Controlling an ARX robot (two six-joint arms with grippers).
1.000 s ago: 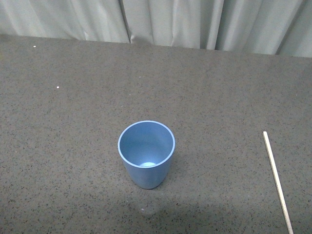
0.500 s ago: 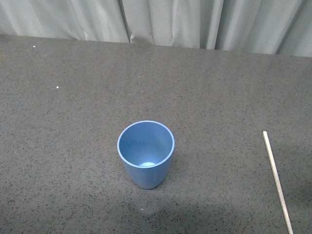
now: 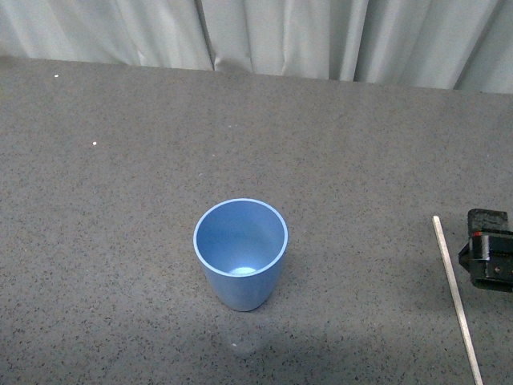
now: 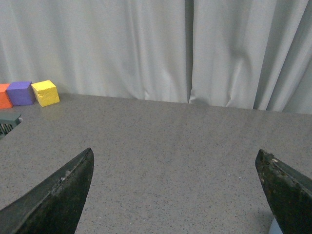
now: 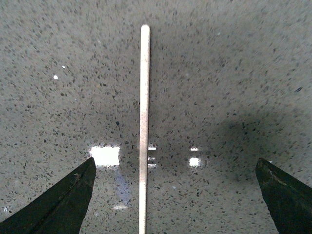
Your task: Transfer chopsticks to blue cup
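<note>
Front view: my right end effector (image 3: 489, 258) has entered at the right edge, just beside the chopsticks (image 3: 457, 301), which lie flat on the worktop (image 3: 120, 200) at lower right. The blue cup (image 3: 240, 253) stands unmoved at centre.
Left wrist view: the left end effector (image 4: 170, 195) is spread wide.
Right wrist view: its fingers (image 5: 63, 204) are spread, with the chopsticks between them, untouched.

Grey speckled table (image 3: 112, 208) is carrying the blue cup (image 3: 240, 269), standing upright. The chopsticks (image 3: 455, 297) are lying flat, well to its right. A yellow cube (image 4: 45, 92) and a purple cube (image 4: 20, 92) are sitting at the back edge.
</note>
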